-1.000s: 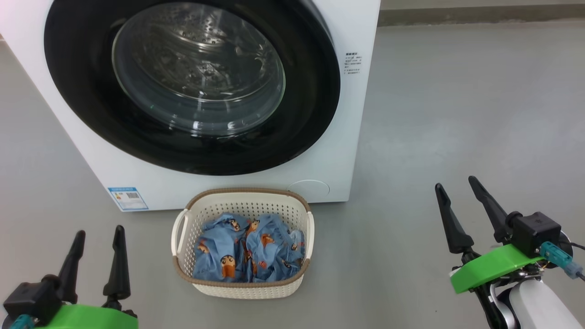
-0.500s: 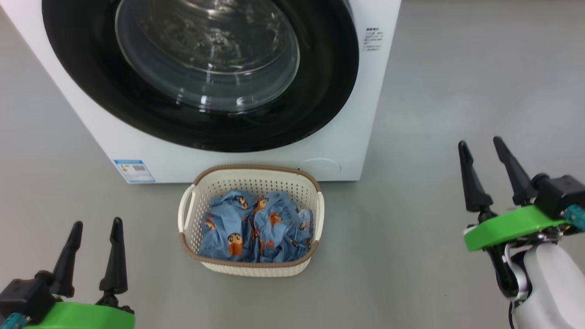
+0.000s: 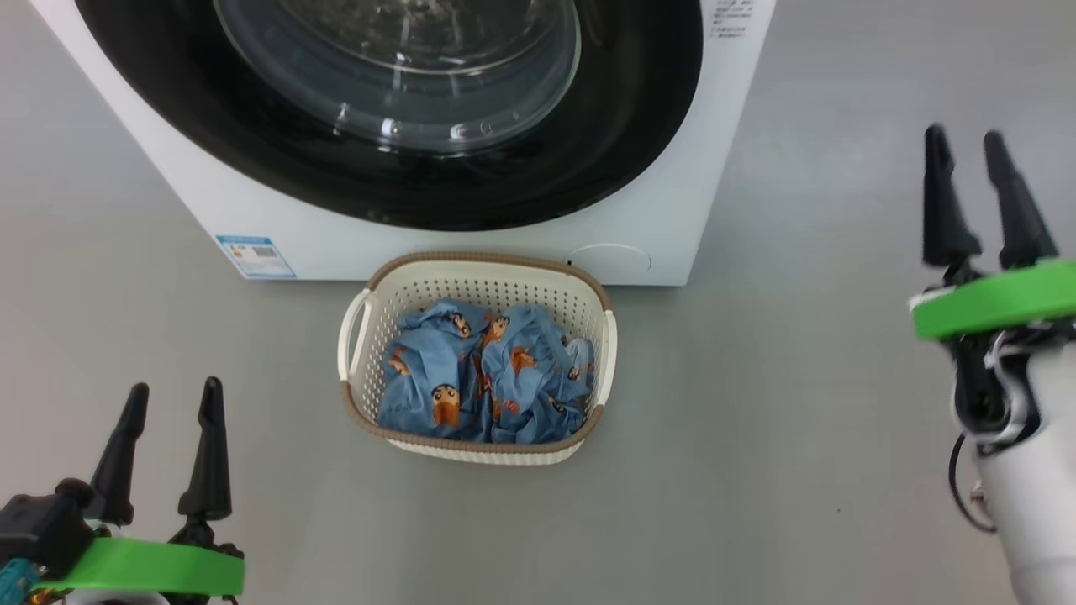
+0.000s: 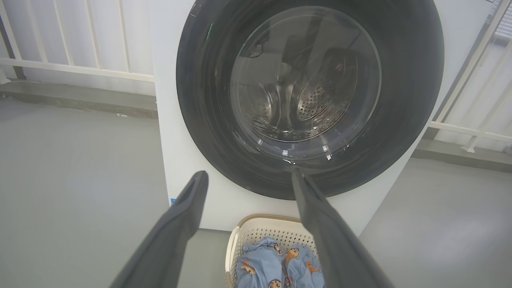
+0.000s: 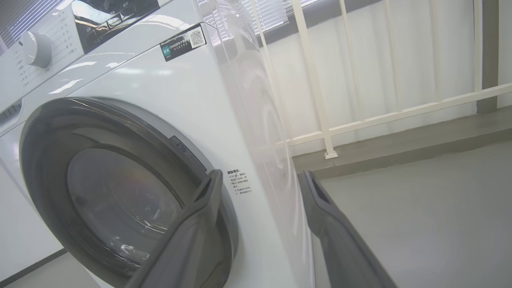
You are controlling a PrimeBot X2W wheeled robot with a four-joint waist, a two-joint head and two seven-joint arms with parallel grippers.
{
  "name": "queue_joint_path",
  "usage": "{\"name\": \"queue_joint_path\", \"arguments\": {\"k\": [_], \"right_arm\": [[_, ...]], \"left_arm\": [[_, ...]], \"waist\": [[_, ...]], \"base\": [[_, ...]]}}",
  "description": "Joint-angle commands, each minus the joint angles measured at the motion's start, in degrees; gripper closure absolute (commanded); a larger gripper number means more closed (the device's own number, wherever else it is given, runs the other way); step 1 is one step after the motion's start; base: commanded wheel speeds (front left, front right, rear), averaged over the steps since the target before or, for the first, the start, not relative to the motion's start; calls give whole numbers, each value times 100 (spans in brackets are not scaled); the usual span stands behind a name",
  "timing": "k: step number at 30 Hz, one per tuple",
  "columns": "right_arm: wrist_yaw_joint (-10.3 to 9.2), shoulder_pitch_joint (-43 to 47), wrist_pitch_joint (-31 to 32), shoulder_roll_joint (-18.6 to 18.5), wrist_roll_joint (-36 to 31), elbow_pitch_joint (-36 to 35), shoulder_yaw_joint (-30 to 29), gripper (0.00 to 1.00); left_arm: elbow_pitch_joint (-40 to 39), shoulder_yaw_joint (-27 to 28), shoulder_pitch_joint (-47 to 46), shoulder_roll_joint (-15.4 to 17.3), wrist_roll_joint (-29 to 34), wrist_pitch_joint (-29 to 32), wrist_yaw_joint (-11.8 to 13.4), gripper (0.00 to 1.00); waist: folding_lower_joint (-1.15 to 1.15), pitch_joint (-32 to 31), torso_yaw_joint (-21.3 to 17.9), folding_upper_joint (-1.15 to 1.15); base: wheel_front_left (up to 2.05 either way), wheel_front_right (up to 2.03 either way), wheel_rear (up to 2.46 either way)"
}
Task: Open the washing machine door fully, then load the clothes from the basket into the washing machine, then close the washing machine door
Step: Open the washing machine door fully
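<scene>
The round glass washing machine door (image 3: 639,126), glossy black-rimmed, is shut, so opening it is judged the step in hand. The dark-fingered left gripper (image 3: 175,388) and right gripper (image 3: 965,139) are held spread and empty, short of the door. Its right edge must be caught next.

The left end effector (image 3: 172,388) sits at the lower left of the head view, its two dark fingers (image 3: 208,454) spread apart, pointing up and empty. The right end effector (image 3: 964,134) stands higher at the right edge, jaws likewise apart and empty, above a green collar (image 3: 996,298) and a pale forearm (image 3: 1030,504).
</scene>
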Motion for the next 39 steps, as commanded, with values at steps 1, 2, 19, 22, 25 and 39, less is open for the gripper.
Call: {"name": "queue_joint_path", "arguments": {"k": [1, 2, 19, 22, 25, 39], "right_arm": [[26, -336, 101, -117, 306, -97, 63, 100], [26, -430, 150, -133, 474, -84, 52, 100], [26, -2106, 1668, -469, 3491, 479, -66, 100], [26, -2428, 2131, -498, 3982, 632, -97, 100], [26, -2708, 2580, -498, 4362, 722, -68, 100], [26, -4238, 3742, -454, 4641, 1937, 222, 100]], "left_arm": [[-168, 196, -248, 189, -44, -38, -10, 0], [-173, 192, -268, 194, -53, -38, -11, 0], [-368, 9, -590, 386, -348, -38, -15, 0], [-401, 4, -641, 392, -389, -38, -15, 0], [-394, 5, -676, 389, -430, -38, -15, 0], [-443, -45, -895, 290, -527, -38, -15, 0]], "waist": [[0, 146, 72, 0], [0, 185, 86, 0], [0, 902, 408, 0], [0, 1023, 489, 0], [0, 1128, 549, 0], [0, 1581, 836, 0]], "base": [[0, 0, 0], [0, 0, 0], [0, 0, 0], [0, 0, 0], [0, 0, 0], [0, 0, 0]]}}
